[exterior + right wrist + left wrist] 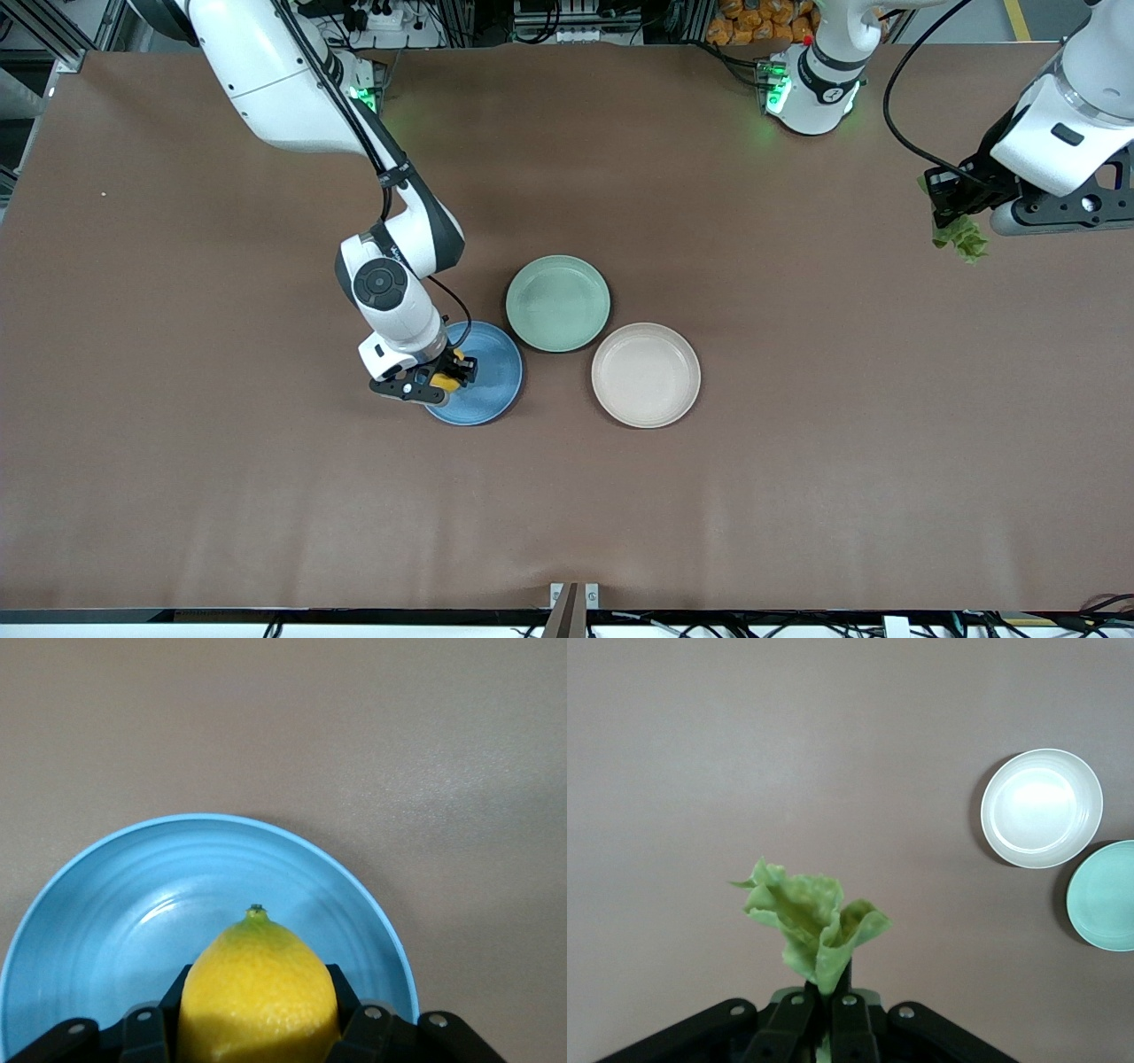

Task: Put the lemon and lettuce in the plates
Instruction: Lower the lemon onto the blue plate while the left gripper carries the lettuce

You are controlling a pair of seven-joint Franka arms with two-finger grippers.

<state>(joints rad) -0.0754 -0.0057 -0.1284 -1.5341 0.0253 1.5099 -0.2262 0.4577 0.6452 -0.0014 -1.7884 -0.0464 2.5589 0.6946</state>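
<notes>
My right gripper (450, 372) is shut on the yellow lemon (445, 381) and holds it low over the blue plate (485, 399). In the right wrist view the lemon (259, 992) sits between the black fingers (142, 1028) above the blue plate (106, 921). My left gripper (946, 213) is shut on the green lettuce (964, 239), up in the air over bare table at the left arm's end. The lettuce (811, 926) sticks out of the closed jaws in the left wrist view. The beige-white plate (646, 375) lies on the table beside the blue one, with nothing in it; the left wrist view shows this plate (1042, 806) too.
A pale green plate (558, 303) lies touching the beige-white plate, a little farther from the front camera, and also appears as a pale green plate (1106, 896) in the left wrist view. The brown table (797, 487) stretches wide around the three plates.
</notes>
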